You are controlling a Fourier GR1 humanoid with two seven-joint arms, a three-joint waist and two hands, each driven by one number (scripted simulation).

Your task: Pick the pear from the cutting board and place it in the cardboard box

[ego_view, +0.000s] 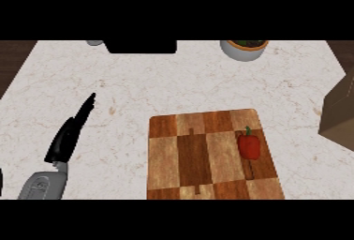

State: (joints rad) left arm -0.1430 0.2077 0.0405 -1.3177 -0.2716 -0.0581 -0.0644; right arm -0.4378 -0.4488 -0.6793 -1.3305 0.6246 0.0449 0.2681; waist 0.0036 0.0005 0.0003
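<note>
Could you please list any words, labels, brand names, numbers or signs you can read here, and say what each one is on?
None: no readable text anywhere. The cutting board, the red pepper on it, the cardboard box, the white pot, the counter and the left hand all show plain surfaces.

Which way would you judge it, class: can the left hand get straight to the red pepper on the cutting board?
Probably yes. The left hand rests open over bare counter, left of the cutting board. Nothing stands between it and the red pepper, which lies near the board's far right edge.
</note>
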